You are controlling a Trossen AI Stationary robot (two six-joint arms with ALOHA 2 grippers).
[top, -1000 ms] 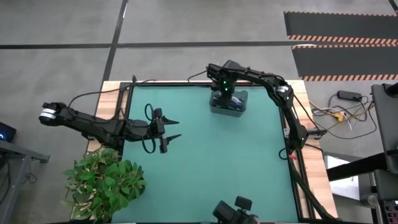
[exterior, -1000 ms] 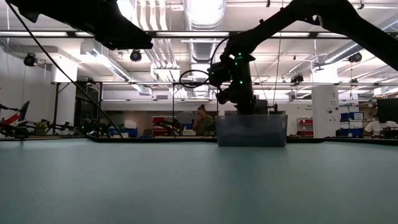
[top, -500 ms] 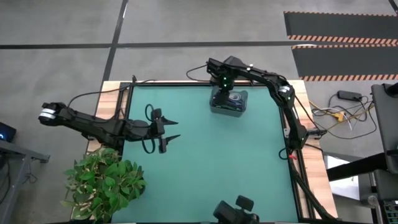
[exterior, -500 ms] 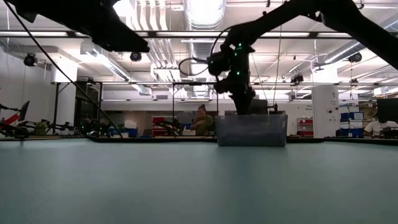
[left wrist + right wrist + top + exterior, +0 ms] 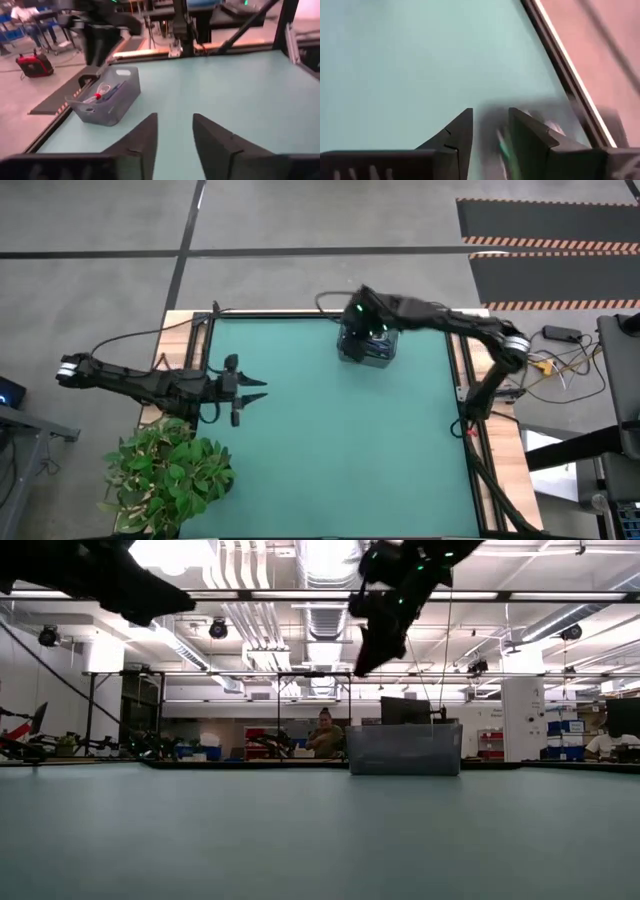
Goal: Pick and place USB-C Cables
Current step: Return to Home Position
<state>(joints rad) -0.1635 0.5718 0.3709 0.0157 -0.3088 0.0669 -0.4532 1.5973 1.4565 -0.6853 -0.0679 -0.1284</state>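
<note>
I can make out no words, numbers, brand names or labels on anything in my views. The nearest thing to a sign is the orange-and-black diagonal warning striping (image 5: 545,242) edging the dark rectangular floor mats (image 5: 550,220) beyond the far right corner of my green-topped table (image 5: 330,440), seen from above; it bears no lettering I can read

The mat (image 5: 330,440) looks matt, its border (image 5: 510,480) wooden, the bin (image 5: 107,107) seemingly translucent plastic.
</note>
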